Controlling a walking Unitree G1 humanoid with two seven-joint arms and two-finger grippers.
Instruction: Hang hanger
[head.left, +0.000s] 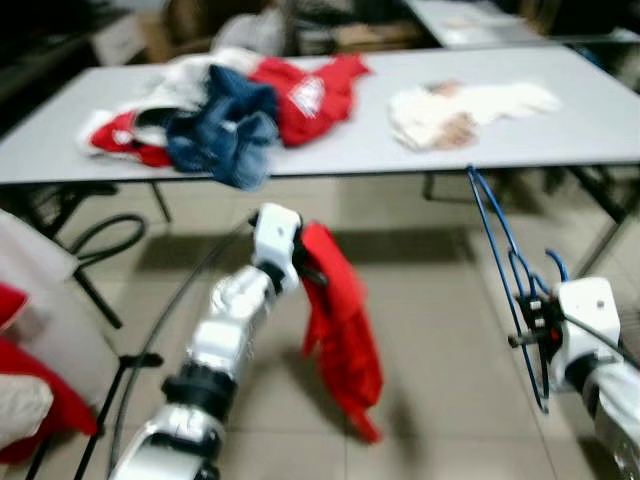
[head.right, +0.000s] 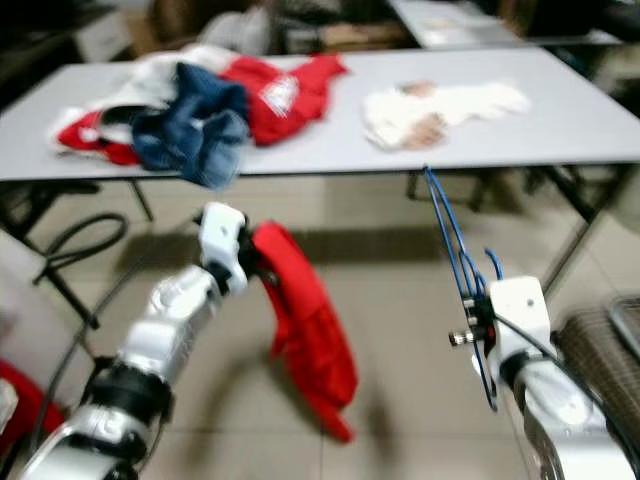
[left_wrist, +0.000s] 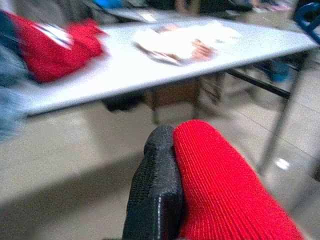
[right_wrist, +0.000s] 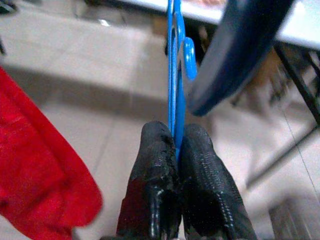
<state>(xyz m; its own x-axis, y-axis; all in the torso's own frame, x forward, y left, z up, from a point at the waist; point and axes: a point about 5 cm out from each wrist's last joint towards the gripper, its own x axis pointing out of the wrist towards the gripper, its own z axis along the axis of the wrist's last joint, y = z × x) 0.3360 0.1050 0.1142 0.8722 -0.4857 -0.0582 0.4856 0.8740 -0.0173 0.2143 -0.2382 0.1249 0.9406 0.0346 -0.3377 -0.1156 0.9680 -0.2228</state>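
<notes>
The blue hanger (right_wrist: 175, 75) is held on edge above the tiled floor (head.left: 430, 330), in front of the counter's (head.left: 560, 120) near edge, the right gripper's (right_wrist: 176, 150) fingers clenched on its thin wire. To its left a red garment (head.left: 340, 330) hangs from the left gripper (left_wrist: 167, 165), whose fingers pinch the knit cloth. On the counter a heap of red, white and denim clothes (head.left: 225, 110) lies toward the left end, a pale garment (head.left: 465, 110) near the front edge.
</notes>
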